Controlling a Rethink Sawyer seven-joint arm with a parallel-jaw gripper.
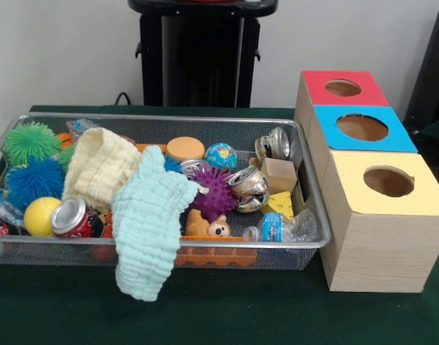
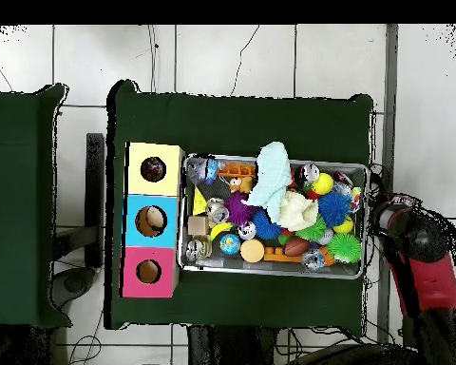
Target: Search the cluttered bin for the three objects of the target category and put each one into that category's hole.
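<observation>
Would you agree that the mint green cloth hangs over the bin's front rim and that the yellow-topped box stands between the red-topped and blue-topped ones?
Not quite. The mint green cloth does hang over the bin's front rim, but the front view shows the blue-topped box in the middle; the yellow-topped box stands at one end of the row.

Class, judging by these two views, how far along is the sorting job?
Hard to tell exactly: the bin is still piled with clutter, and the yellow-topped box's hole shows something dark and reddish inside. Nothing is in hand; the arm sits beside the bin.
</observation>
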